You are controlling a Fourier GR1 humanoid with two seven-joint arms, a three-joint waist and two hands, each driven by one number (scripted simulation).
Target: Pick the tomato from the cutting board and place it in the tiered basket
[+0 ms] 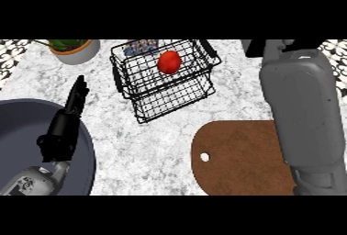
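Your left hand (pixel 64 126) shows at the view's left, fingers straight and pointing up the counter (pixel 136 147), holding nothing; it rests above the rim of a dark round plate (pixel 85 151) that fills the lower left corner. Your right forearm (pixel 301 105) runs up the right side, from the lower edge to the top of the view, and the right hand itself is cut off at the top edge, so you cannot tell whether its fingers are apart or curled. The tomato (pixel 169 61) lies inside the upper tier of the black wire basket (pixel 166 92), near the top centre, well apart from the left hand and to the left of the right forearm. The brown board (pixel 237 158) lies at lower right with nothing on its visible part; a small hole (pixel 204 157) shows near its left edge, and the right forearm covers its right side. A pot (pixel 76 51) with a green plant stands at the upper left, just beside the basket. A patterned thing shows behind the basket's top left corner, too small to tell what it is.
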